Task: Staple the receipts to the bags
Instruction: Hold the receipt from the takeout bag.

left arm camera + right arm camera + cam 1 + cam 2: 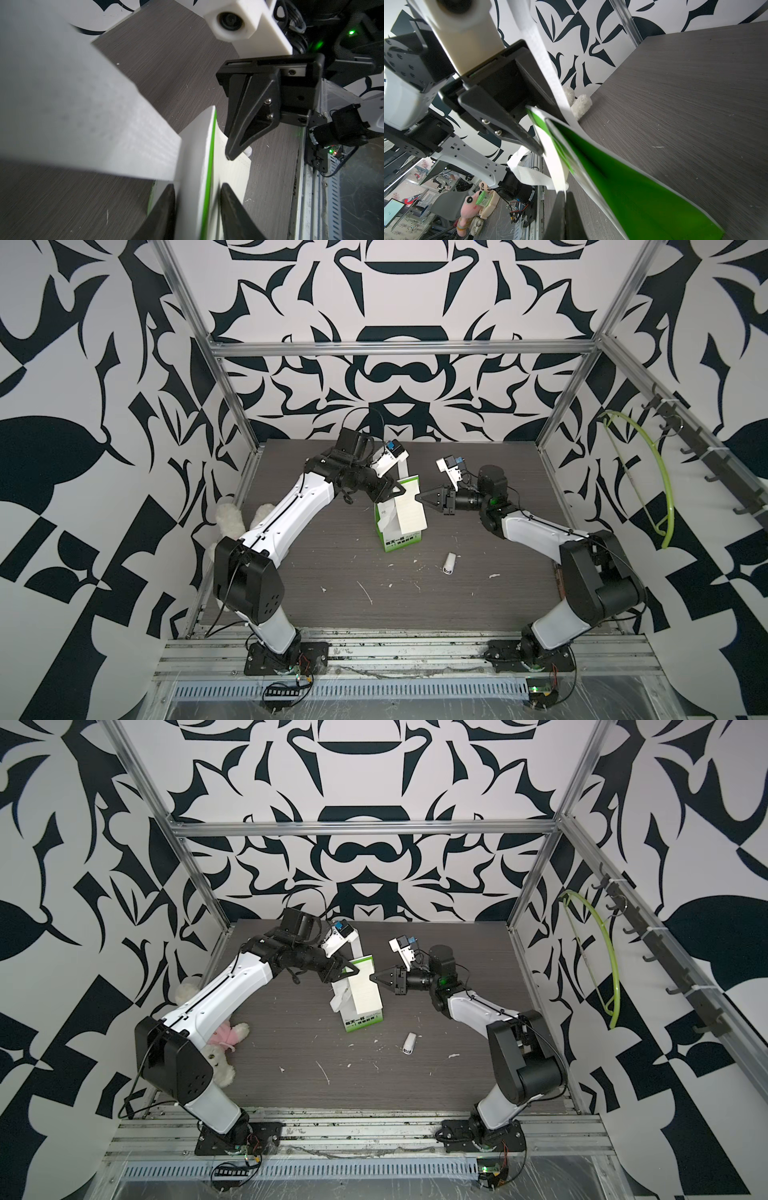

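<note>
Dark wood-grain table (332, 614) fills the cell, littered with white scraps. Nearest the arm bases, at about 5 o'clock from the bag (401, 540), the small white stapler (449, 563) lies flat and untouched. Its long axis runs roughly 12 to 6, on the right arm's side and well apart from both grippers. At table centre the bag stands leaning, with the receipt (409, 512) laid against its near face. The right gripper (420, 498) reaches in from 3 o'clock, jaws closed on the receipt's edge. The left gripper (401, 491) comes from 10 o'clock; its wrist view shows its jaws on either side of the bag's top edge, still part open and not yet clamping it. One handle loop (402, 467) rises toward 12, and behind stands the black-and-white patterned wall (399, 377). With both grippers occupied, I judge that the right one, being nearer, would have to let go of the receipt before swinging back to 5 o'clock for the stapler.
</note>
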`<state>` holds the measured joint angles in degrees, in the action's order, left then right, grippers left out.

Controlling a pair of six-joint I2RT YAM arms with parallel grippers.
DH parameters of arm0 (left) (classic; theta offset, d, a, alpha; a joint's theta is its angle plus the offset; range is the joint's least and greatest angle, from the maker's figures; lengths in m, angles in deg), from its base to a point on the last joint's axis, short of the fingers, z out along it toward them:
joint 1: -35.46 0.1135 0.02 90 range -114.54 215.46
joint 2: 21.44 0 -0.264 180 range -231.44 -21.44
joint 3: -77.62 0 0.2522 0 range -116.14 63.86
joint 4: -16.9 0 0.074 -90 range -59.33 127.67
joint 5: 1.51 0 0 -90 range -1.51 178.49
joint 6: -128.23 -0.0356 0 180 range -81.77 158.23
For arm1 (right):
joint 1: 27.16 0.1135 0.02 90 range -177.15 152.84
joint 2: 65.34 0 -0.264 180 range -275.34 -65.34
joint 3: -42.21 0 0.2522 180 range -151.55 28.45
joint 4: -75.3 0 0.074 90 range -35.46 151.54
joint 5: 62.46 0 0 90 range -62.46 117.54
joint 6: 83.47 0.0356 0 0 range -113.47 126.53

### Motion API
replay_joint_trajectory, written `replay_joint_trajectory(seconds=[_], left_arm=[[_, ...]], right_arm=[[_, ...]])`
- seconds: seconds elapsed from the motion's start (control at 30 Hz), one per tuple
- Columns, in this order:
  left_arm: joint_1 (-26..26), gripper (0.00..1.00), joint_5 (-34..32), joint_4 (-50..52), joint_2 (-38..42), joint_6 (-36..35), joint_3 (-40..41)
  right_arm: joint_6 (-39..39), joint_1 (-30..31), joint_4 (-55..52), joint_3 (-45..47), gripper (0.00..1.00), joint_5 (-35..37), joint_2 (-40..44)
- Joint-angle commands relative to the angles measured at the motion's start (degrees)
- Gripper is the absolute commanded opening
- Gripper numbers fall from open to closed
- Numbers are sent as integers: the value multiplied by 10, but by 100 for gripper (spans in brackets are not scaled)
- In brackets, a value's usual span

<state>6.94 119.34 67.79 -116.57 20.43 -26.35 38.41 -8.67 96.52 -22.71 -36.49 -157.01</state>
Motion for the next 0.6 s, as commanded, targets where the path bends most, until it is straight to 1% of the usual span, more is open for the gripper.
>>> replay_joint_trajectory(seconds=[0.0, 0.27, 0.43, 0.57], left_arm=[[3, 40, 3, 8, -10, 0, -9], [2, 40, 4, 10, -8, 1, -9], [3, 37, 4, 10, -8, 3, -10], [3, 37, 4, 10, -7, 4, -9]], right_arm=[[-6, 2, 28, -17, 0, -7, 13], [9, 2, 45, -22, 0, -6, 14], [9, 2, 36, -25, 0, -2, 13], [8, 2, 36, -28, 0, 0, 14]])
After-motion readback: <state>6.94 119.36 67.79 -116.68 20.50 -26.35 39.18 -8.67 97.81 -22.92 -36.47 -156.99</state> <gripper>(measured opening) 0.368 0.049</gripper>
